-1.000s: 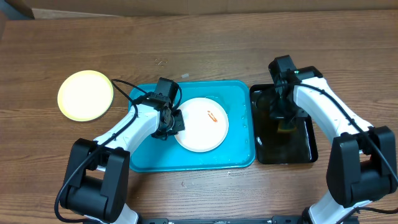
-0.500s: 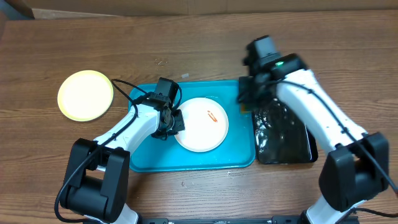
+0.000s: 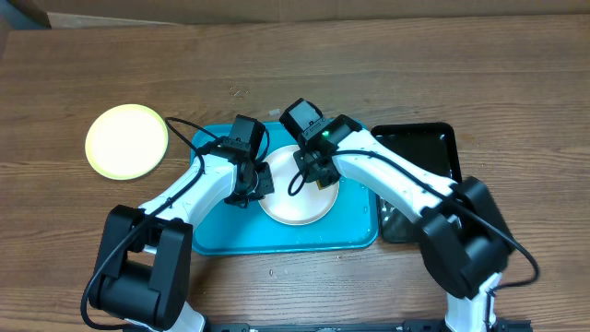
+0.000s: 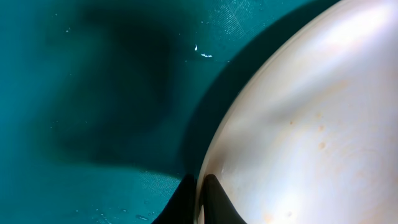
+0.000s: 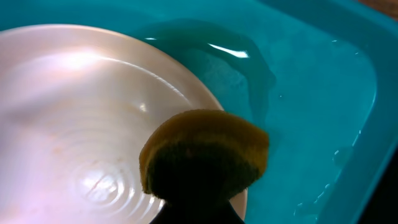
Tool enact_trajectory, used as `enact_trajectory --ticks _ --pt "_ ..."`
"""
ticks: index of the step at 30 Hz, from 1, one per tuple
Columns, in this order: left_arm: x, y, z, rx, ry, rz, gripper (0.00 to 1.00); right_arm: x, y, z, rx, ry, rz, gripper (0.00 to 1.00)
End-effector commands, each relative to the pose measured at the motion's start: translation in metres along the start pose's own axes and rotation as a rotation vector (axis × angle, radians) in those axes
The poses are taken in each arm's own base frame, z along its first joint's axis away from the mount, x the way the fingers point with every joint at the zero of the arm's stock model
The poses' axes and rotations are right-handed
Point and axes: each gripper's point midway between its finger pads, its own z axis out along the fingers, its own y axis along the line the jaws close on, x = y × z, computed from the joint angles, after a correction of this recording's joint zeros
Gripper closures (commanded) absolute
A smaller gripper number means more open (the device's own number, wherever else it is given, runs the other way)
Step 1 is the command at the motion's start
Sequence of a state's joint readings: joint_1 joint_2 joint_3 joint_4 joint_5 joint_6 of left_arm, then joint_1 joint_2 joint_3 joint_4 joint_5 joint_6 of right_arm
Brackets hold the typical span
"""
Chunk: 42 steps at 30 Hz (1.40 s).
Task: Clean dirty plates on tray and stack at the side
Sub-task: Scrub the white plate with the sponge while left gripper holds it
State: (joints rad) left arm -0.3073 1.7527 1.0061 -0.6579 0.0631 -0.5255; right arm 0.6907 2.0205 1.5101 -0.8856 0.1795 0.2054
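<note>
A white plate [image 3: 293,205] lies in the turquoise tray [image 3: 221,235]. My left gripper [image 3: 251,184] is shut on the plate's left rim; in the left wrist view its fingers [image 4: 202,199] pinch the rim of the plate [image 4: 311,124] above the tray floor [image 4: 93,93]. My right gripper [image 3: 313,171] is over the plate and is shut on a yellow-brown sponge [image 5: 205,149], which hangs above the plate's [image 5: 81,112] right edge, over the tray [image 5: 311,74]. A pale yellow-green plate [image 3: 126,140] sits on the table at the far left. The third plate is not in view.
A narrow black tray [image 3: 433,148] with wet, shiny contents stands right of the turquoise tray. Water droplets lie on the turquoise tray's floor. The wooden table [image 3: 138,55] stretches behind the trays.
My right arm has swung left from the black tray to over the white plate, carrying the sponge. The left gripper has stayed on the plate's rim.
</note>
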Motion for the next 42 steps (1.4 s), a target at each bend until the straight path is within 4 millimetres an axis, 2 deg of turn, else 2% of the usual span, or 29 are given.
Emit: enact_trajectory --ticks 1,2,3,4,10,12,15,19,23,33,37,42 --pt "-0.003 0.000 0.000 -0.008 -0.007 -0.012 0.93 -0.009 -0.004 0.012 0.045 -0.021 -0.003 0.83" --pt "-0.003 0.000 0.000 -0.008 -0.007 -0.012 0.93 -0.009 -0.002 0.014 0.035 -0.017 -0.003 0.67" --pt "-0.003 0.000 0.000 -0.008 -0.007 -0.012 0.93 -0.008 0.000 0.015 0.022 -0.012 -0.003 0.56" --pt "-0.003 0.000 0.000 -0.008 -0.007 -0.012 0.93 -0.008 0.002 0.015 0.015 -0.010 -0.003 0.51" --pt "-0.003 0.000 0.000 -0.008 -0.007 -0.012 0.91 -0.002 0.001 0.014 0.018 0.012 -0.007 0.49" --pt "-0.003 0.000 0.000 -0.008 -0.007 -0.012 0.91 0.001 0.000 0.014 0.022 0.026 -0.009 0.56" --pt "-0.003 0.000 0.000 -0.008 -0.007 -0.012 0.91 0.006 -0.002 0.015 0.026 0.045 -0.012 0.83" --pt "-0.003 0.000 0.000 -0.008 -0.007 -0.013 0.91 0.012 0.000 0.021 0.016 0.054 -0.004 0.96" --pt "-0.003 0.000 0.000 -0.007 -0.007 -0.012 0.94 0.021 0.006 0.030 -0.015 0.090 -0.004 0.96" --pt "-0.002 -0.003 0.000 0.009 0.001 -0.012 0.94 0.032 0.019 0.029 -0.097 0.139 -0.036 0.96" --pt "-0.002 -0.003 0.000 0.010 0.000 -0.012 0.94 0.025 0.013 0.031 -0.106 0.124 -0.009 0.96" --pt "-0.002 -0.003 0.000 0.010 0.000 0.000 0.94 0.015 0.015 0.034 -0.231 0.118 0.061 0.96"
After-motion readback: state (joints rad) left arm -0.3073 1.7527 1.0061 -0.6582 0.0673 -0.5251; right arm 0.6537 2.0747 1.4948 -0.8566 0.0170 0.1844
